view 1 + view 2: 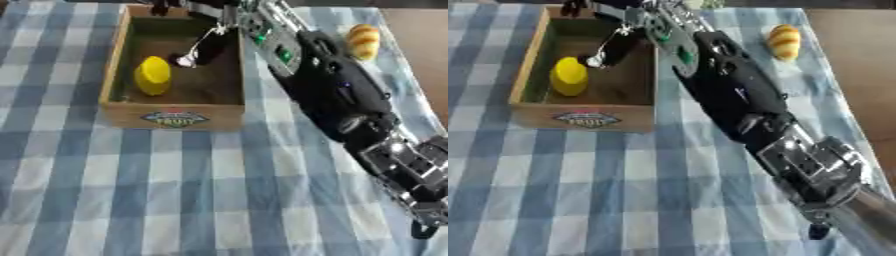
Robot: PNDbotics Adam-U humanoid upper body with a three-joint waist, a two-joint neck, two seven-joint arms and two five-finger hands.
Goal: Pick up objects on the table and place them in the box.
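The right hand [203, 47] is reached over the wooden box [116, 64], apparently to deposit something; its fingers are open. A yellow object [153, 75] lies inside, a bread roll [784, 42] outside.

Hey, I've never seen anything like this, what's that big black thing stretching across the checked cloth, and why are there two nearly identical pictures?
The black and silver thing is a robot's right arm, about a person's size. Both pictures come from two cameras in its head, looking down side by side, so they nearly match. The arm reaches over a wooden box on the blue checked tablecloth. Its hand is inside the box at the far end, and its fingers are open. A yellow object already lies in the box. A bread-like roll sits on the cloth to the right. The left hand is not visible.
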